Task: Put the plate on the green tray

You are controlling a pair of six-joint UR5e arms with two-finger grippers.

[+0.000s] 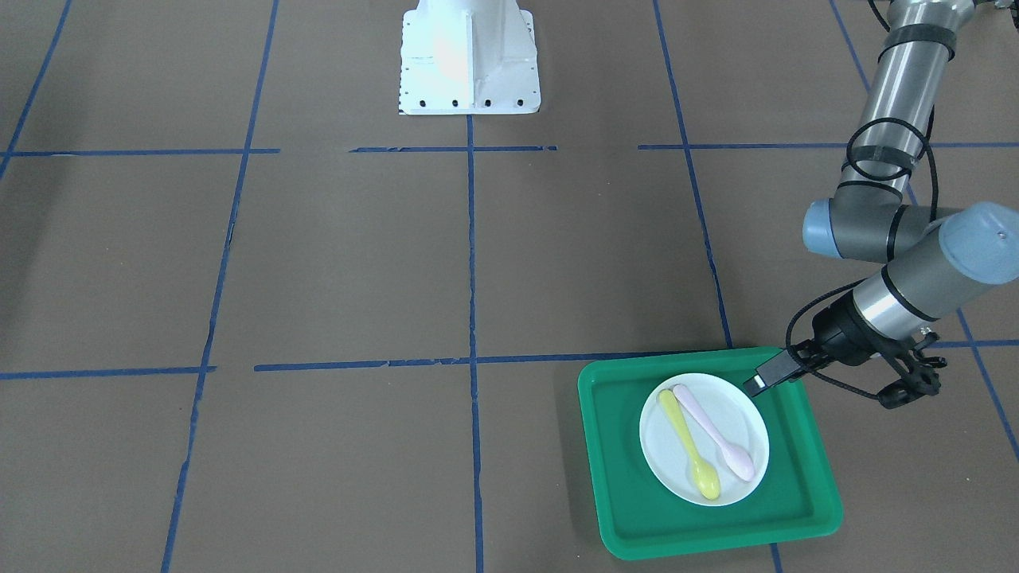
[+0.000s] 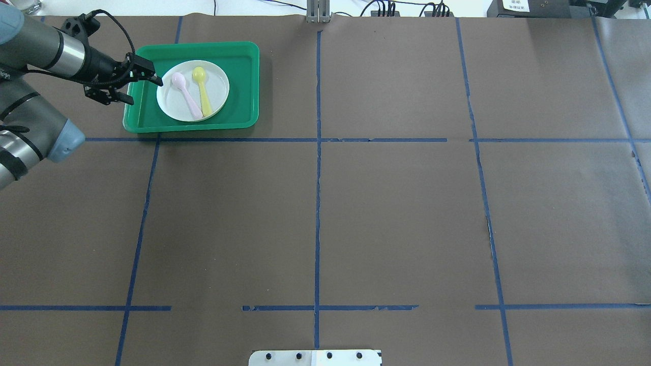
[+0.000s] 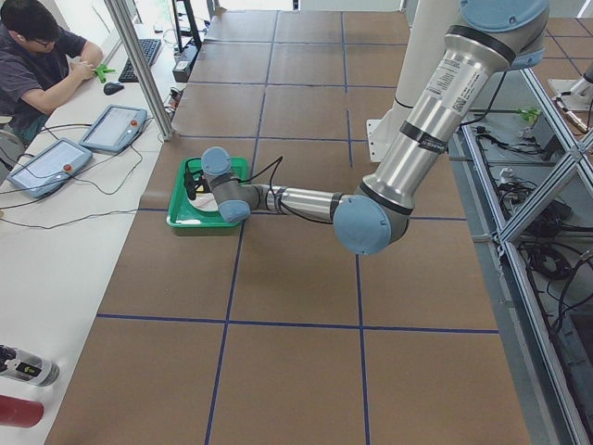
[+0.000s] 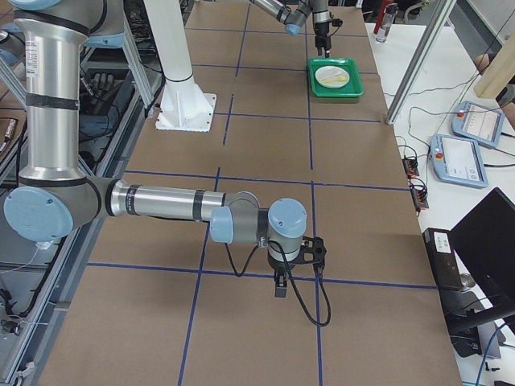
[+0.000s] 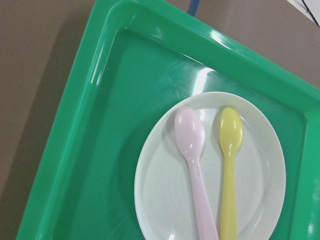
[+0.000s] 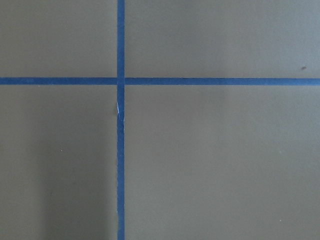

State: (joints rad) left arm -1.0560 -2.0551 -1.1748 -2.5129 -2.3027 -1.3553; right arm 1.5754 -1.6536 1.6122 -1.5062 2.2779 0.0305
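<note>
Placement looks all but done: the plate lies flat in the green tray, its rim clear of the tips of the left gripper. Those jaws are wide open and do not pinch it. The next move likely calls for moving the arm away from the tray.

pink spoon and yellow spoon, side by side, lower right of the front-facing view; blue tape lines grid the brown table cover; seated person, upper left of the left-side view.
</note>
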